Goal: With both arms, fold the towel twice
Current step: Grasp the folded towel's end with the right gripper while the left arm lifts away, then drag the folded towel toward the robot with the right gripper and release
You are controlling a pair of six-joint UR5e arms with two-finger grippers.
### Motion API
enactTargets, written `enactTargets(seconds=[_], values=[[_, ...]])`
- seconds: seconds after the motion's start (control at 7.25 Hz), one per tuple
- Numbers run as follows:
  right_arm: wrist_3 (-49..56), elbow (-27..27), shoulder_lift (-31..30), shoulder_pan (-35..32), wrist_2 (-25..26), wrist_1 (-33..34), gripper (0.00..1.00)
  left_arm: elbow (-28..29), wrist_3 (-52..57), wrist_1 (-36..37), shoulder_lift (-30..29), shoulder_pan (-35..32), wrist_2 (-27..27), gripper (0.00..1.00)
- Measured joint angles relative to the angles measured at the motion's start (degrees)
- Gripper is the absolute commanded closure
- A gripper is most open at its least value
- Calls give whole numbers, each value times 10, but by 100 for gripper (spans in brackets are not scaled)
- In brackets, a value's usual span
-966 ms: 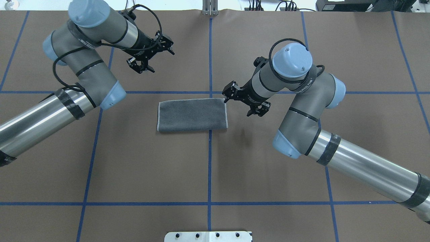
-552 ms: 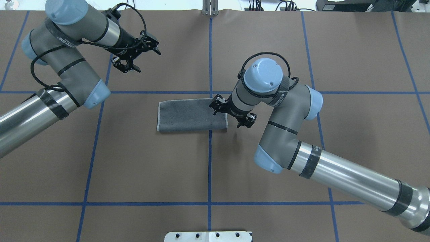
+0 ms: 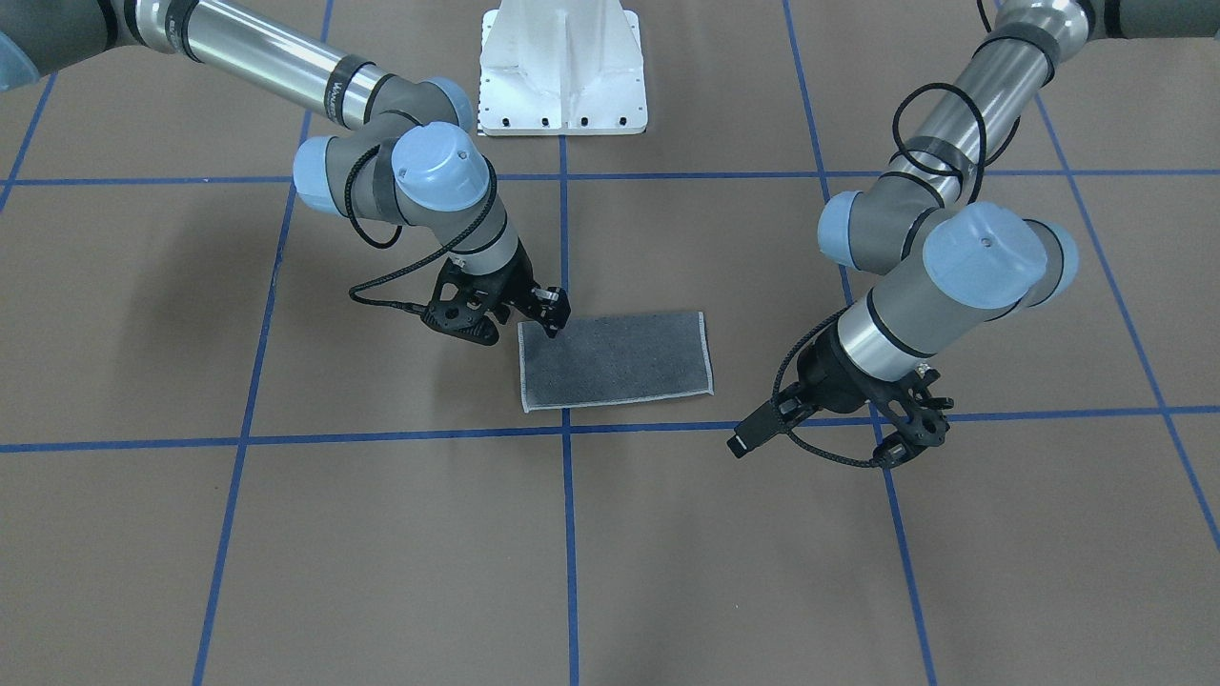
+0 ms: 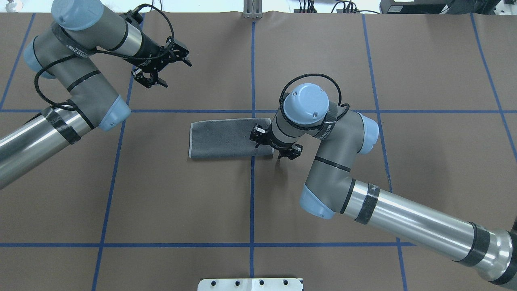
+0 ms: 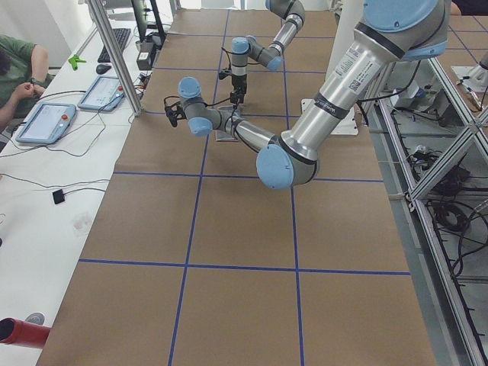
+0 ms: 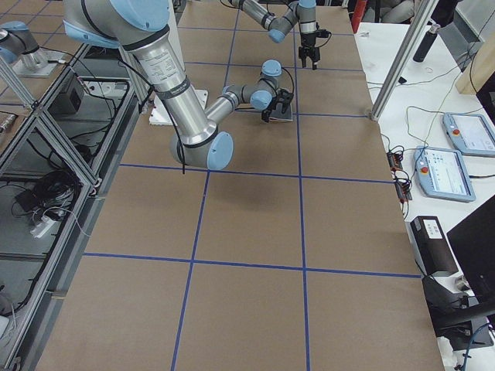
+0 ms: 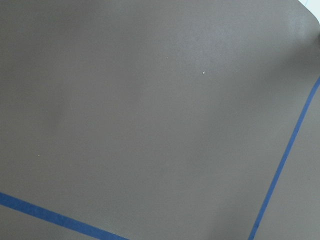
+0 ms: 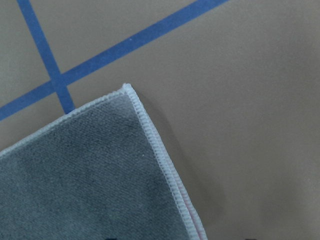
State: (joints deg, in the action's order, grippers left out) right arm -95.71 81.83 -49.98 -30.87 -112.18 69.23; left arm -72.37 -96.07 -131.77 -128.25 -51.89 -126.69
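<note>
The towel (image 4: 224, 138) lies flat near the table's middle as a folded rectangle, dark grey face up, with a light stitched edge. The front view shows the towel (image 3: 618, 360) too. My right gripper (image 4: 273, 144) hangs open low over its right end. One finger is above the cloth, the other above bare table past the short edge; the front view shows this gripper (image 3: 510, 322) the same way. The right wrist view holds a towel corner (image 8: 100, 170) with a pink sliver under the hem. My left gripper (image 4: 176, 73) is open and holds nothing, far back left, also visible as the gripper (image 3: 822, 446).
Brown paper with a blue tape grid (image 4: 252, 194) covers the table. The white pedestal base (image 3: 562, 67) stands at the robot side. A person (image 5: 17, 72) sits by tablets on a side desk beyond the table's far edge. The left wrist view shows only bare paper (image 7: 150, 110).
The right arm has swung left and down, bringing its open gripper from beside the towel to over its right end. The left arm drew back and left, then almost stopped.
</note>
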Motion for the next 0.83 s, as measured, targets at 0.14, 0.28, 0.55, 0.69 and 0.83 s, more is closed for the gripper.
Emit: enactTargets(seconds=[0.14, 0.28, 0.55, 0.69, 0.83], values=[[1, 0, 0, 0, 0, 0, 100, 0, 0, 0, 0, 0, 1, 0], [5, 0, 1, -1, 1, -1, 100, 1, 1, -1, 1, 0, 2, 0], [13, 0, 1, -10, 0, -1, 100, 3, 16, -2, 6, 1, 3, 0], [14, 1, 1, -13, -4, -1, 100, 3, 21, -2, 7, 1, 3, 0], [15, 9, 1, -15, -15, -1, 100, 4, 24, -2, 8, 0, 3, 0]])
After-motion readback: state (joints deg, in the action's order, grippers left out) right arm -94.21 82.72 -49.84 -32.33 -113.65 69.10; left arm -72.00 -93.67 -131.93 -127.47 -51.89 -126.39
